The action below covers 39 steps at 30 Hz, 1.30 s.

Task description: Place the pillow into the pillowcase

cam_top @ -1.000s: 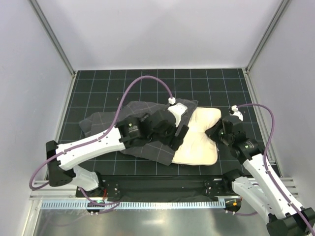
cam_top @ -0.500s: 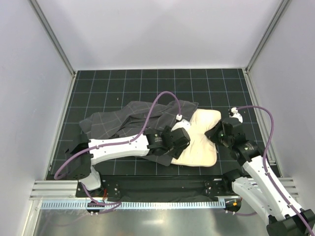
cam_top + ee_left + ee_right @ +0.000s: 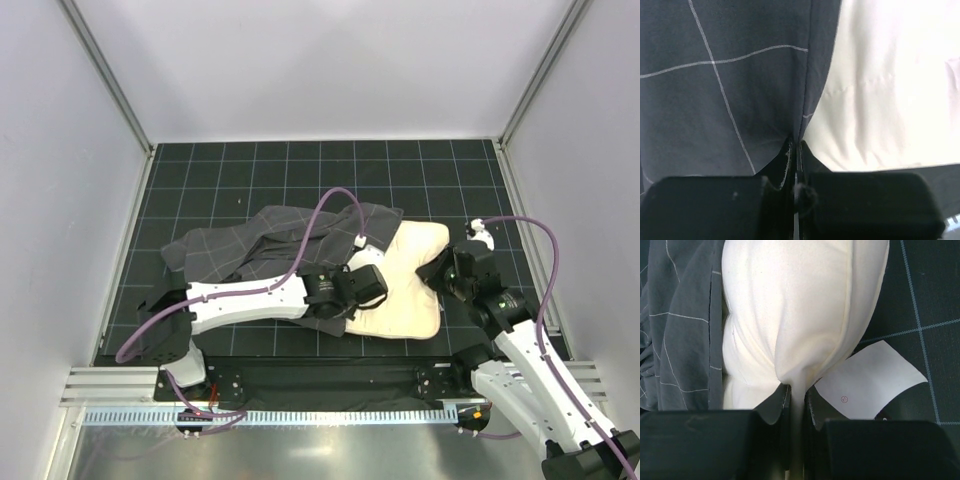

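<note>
The cream-white pillow (image 3: 410, 275) lies on the black grid mat, its left part under the dark grey checked pillowcase (image 3: 250, 250). My left gripper (image 3: 362, 300) is down at the case's open edge beside the pillow. In the left wrist view the left gripper (image 3: 796, 144) is shut, pinching the pillowcase (image 3: 715, 100) hem, with the pillow (image 3: 890, 100) just to the right. My right gripper (image 3: 440, 272) is at the pillow's right edge. In the right wrist view the right gripper (image 3: 796, 390) is shut on a pulled-up fold of the pillow (image 3: 790, 305); the pillowcase (image 3: 680, 330) lies left of it.
A white tag (image 3: 870, 377) lies on the mat (image 3: 300, 170) beside the pillow's right edge. Grey walls and metal frame posts (image 3: 105, 80) enclose the mat. The arm bases and a rail (image 3: 320, 385) run along the near edge.
My left arm swung down and in toward the pillowcase's open edge, and its jaws closed on the hem. The right arm kept still, holding the pillow.
</note>
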Tool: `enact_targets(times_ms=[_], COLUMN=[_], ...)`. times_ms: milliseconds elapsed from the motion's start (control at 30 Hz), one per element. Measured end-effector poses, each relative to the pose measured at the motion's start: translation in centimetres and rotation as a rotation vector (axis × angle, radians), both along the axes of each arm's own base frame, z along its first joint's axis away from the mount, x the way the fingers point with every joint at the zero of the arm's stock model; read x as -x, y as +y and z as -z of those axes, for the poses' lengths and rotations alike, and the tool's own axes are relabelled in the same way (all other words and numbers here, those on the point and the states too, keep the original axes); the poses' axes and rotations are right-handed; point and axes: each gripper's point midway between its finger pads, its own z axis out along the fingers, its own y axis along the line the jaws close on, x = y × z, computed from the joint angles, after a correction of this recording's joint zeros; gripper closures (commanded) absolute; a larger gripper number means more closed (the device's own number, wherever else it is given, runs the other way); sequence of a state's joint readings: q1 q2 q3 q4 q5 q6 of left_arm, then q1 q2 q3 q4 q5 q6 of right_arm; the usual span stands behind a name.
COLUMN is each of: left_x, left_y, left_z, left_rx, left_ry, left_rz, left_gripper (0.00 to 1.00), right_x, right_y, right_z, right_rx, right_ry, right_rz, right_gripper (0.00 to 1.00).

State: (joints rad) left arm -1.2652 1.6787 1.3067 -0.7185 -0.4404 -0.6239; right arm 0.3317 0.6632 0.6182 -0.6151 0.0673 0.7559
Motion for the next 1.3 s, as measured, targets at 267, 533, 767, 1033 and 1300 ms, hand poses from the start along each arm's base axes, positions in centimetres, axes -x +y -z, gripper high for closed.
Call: enact_targets(times_ms=[267, 533, 767, 1033, 1300], left_x=[5.3, 3.8, -4.1, -7.9, -8.2], left_y=[-1.8, 0.1, 3.6, 5.2, 5.5], left_z=[-4.4, -8.2, -15.1, -22.5, -22.3], left_rx=[0.116, 0.230, 0.373, 0.461, 0.396], left_ry=[0.064, 0.092, 0.043, -0.076, -0.066], left_rz=[0.179, 0.148, -0.030, -0.071, -0.064], left_gripper=[1.00, 1.00, 1.00, 1.00, 1.00], right_x=[0.0, 0.4, 1.3, 2.5, 5.7], right_y=[0.3, 2.3, 3.9, 5.3, 6.2], right_z=[0.7, 3.0, 2.7, -4.0, -11.0], right_rx=[-0.006, -0.050, -0.082, -0.104, -0.102], right_ry=[0.008, 0.058, 0.038, -0.173, -0.441], right_rz=[-0.013, -0.126, -0.257, -0.429, -0.616], right_gripper=[0.85, 0.16, 0.00, 0.00, 0.00])
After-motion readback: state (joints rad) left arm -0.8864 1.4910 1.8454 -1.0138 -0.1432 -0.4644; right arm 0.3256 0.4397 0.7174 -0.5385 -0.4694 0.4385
